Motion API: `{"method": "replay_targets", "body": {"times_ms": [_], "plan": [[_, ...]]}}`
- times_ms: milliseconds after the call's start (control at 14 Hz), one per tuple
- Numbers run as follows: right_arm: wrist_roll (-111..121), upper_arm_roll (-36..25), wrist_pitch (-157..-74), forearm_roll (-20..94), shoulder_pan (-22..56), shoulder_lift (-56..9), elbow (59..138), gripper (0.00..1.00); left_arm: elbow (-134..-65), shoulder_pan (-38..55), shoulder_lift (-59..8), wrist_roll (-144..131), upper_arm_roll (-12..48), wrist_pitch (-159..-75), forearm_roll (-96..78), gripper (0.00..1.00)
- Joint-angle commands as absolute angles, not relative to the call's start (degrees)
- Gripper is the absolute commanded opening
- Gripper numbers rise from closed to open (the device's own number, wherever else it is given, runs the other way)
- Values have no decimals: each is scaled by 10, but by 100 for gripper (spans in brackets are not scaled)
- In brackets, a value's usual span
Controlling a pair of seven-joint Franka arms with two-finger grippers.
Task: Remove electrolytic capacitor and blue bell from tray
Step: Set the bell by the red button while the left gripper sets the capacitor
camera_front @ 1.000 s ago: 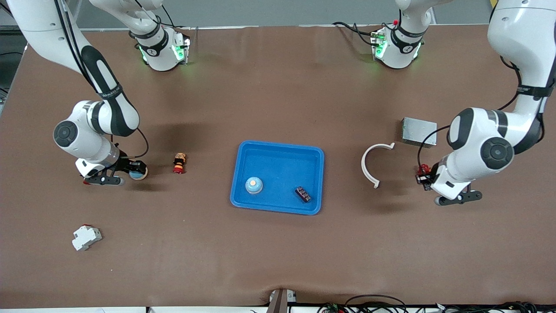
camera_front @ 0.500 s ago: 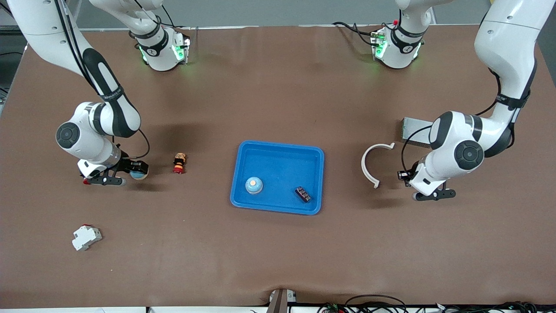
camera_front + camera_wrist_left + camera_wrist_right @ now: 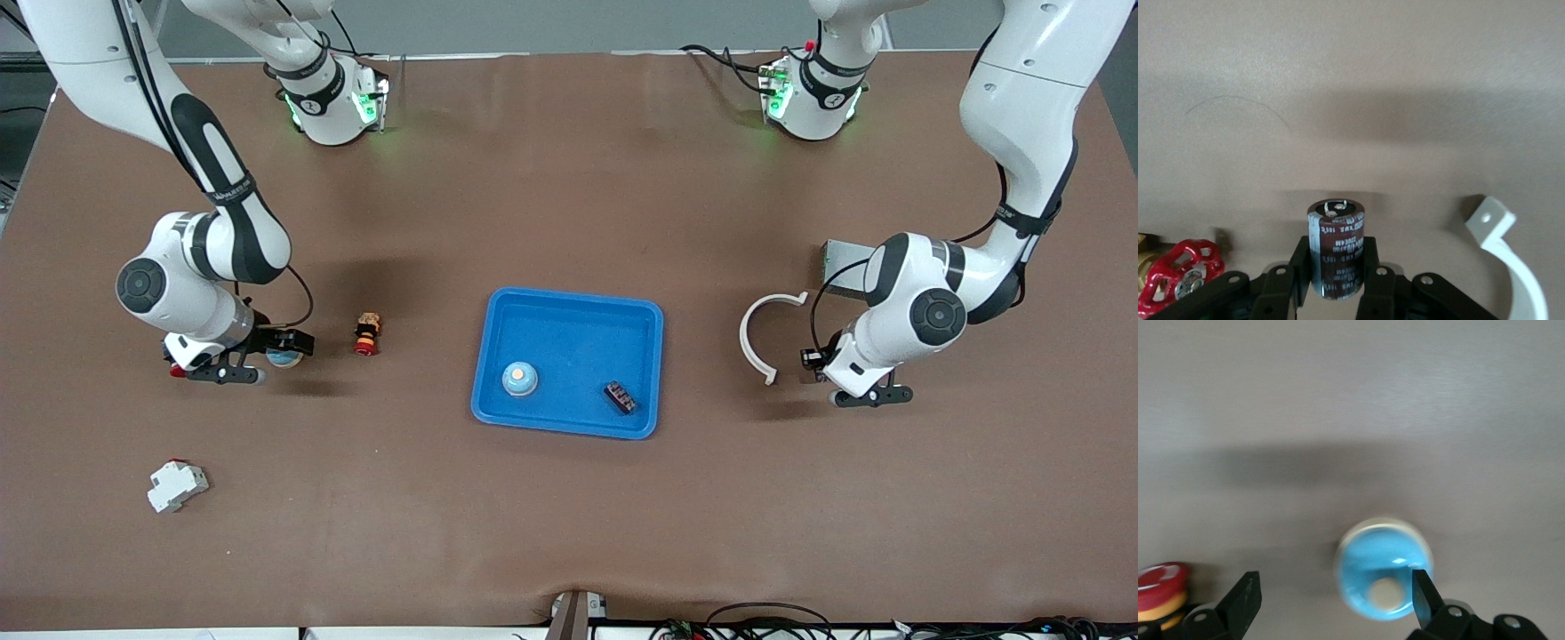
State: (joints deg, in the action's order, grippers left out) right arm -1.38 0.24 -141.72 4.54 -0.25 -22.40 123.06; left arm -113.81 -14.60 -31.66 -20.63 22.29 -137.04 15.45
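I see the blue tray (image 3: 569, 307) holding a bell (image 3: 519, 379) and a dark block (image 3: 620, 396), possibly a connector. Left gripper (image 3: 1338, 283) clamps the capacitor (image 3: 1336, 247) beside the white bracket (image 3: 756, 333); right gripper (image 3: 1331, 603) is spread around a second bell (image 3: 1383, 568).

a high front camera faces my two bases and looks down on the whole bench (image 3: 569, 533). each wrist camera looks close down past its own gripper; all three views share the brown bench surface.

Left arm's elbow covers part of the grey metal box (image 3: 843, 267) near the counter's left-arm edge. Red valve handwheel (image 3: 1179, 277) cut by the left wrist frame edge. Red-and-yellow button (image 3: 1160, 588) blurred, cropped at the right wrist frame edge.
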Motion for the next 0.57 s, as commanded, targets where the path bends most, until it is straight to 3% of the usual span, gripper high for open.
{"method": "replay_targets", "body": {"times_ms": [0, 286, 429, 500], "plan": [[-104, 3, -1362, 56, 50, -188, 1214, 100, -1160, -156, -310, -213, 223, -1394, 183, 0], [-290, 3, -1369, 56, 148, -189, 1195, 100, -1160, -158, -315, -213, 222, -1397, 184, 0], [-387, 2, -1363, 56, 204, -193, 1159, 100, -1160, -160, -314, -213, 222, -1397, 184, 25], [-427, 2, -1361, 55, 224, -208, 1133, 100, -1160, -160, -314, -213, 222, -1397, 184, 49]]}}
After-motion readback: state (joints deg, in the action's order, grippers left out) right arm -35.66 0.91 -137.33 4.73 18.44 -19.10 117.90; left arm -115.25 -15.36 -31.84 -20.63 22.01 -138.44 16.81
